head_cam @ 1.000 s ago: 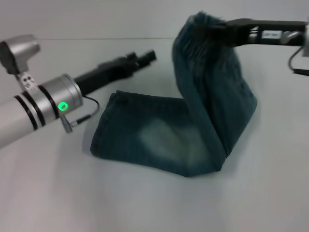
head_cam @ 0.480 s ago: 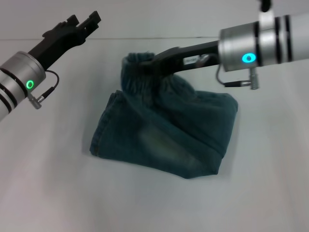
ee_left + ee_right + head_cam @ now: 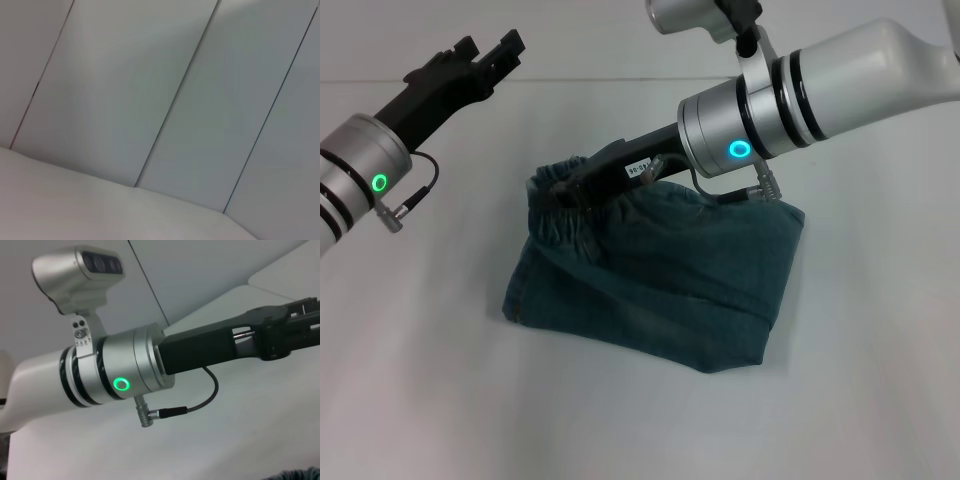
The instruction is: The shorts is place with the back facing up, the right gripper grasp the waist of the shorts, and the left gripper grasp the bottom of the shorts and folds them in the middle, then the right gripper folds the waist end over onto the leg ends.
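Observation:
Dark blue denim shorts (image 3: pixel 670 290) lie folded on the white table (image 3: pixel 430 400). Their elastic waist (image 3: pixel 552 200) is bunched at the left end, over the leg ends. My right gripper (image 3: pixel 572 188) is shut on that waist, low above the cloth, with its arm reaching in from the upper right. My left gripper (image 3: pixel 492 50) hangs in the air at the upper left, well clear of the shorts, open and holding nothing. The right wrist view shows the left gripper (image 3: pixel 292 325) from the side and a sliver of the shorts (image 3: pixel 300 474). The left wrist view shows only wall and table.
Pale wall panels (image 3: pixel 165 90) rise behind the white table. Bare tabletop surrounds the shorts on every side. The left arm's silver forearm with its green light (image 3: pixel 122 385) spans the right wrist view.
The right gripper has carried the waist leftward and down, from high at the right to over the leg ends. The left gripper rose away to the upper left and now holds still.

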### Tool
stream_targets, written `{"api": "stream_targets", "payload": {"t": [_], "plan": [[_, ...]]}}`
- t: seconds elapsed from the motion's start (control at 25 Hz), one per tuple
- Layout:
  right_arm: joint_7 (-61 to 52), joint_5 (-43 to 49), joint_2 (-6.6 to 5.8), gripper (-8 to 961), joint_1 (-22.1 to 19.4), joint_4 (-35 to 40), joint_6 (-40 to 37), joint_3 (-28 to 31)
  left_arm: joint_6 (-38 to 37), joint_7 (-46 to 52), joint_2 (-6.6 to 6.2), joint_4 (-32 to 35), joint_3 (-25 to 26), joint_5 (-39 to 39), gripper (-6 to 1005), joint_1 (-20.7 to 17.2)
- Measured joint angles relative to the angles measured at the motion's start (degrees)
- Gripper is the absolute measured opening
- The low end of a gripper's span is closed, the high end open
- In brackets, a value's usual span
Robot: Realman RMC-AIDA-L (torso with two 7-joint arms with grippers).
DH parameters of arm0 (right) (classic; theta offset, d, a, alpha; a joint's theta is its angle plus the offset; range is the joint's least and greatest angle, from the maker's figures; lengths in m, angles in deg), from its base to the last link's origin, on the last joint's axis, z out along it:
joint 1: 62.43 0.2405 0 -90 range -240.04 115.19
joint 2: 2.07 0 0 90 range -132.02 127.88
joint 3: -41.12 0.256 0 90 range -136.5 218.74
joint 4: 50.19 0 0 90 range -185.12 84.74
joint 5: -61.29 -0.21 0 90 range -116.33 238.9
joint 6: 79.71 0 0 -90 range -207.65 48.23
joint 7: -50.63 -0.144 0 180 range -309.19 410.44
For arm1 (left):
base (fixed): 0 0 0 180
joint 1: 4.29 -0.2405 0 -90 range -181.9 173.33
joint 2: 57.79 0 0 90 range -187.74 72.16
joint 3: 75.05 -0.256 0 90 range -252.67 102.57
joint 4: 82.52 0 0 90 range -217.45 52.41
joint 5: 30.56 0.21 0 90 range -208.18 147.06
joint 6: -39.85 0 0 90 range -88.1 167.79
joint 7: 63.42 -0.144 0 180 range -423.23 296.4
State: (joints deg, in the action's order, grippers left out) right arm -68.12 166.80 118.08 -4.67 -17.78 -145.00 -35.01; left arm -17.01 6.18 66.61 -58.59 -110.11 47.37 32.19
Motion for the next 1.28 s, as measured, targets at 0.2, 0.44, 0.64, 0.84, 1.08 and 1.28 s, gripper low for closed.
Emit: {"api": "stream_targets", "payload": {"t": [0.2,0.44,0.64,0.84,1.08,1.28], "plan": [[-0.1,0.0,-0.21,137,0.2,-0.4,1.0,-0.3,-0.1,0.0,0.09,-0.4,-0.2,0.0,749,0.0],[0.1,0.1,-0.35,141,0.0,-0.5,1.2,-0.4,-0.1,-0.1,0.14,-1.2,-0.9,0.0,749,-0.1],[0.6,2.3,-0.35,191,0.5,-0.4,0.0,-0.9,-0.1,-0.1,0.14,-1.6,-1.0,0.0,748,0.0],[1.1,4.0,-0.12,401,-0.1,1.1,-1.1,-1.1,-0.1,-0.6,0.15,-2.0,-1.0,0.1,748,0.3],[3.5,0.5,0.14,519,-8.9,9.3,-1.6,-1.2,-0.3,-0.4,0.12,-2.0,-0.7,-0.1,749,0.1],[7.7,-5.7,-0.1,636,-16.4,13.9,-3.0,-1.2,-1.8,0.1,0.01,-1.7,-0.5,-0.1,773,-0.6]]}}
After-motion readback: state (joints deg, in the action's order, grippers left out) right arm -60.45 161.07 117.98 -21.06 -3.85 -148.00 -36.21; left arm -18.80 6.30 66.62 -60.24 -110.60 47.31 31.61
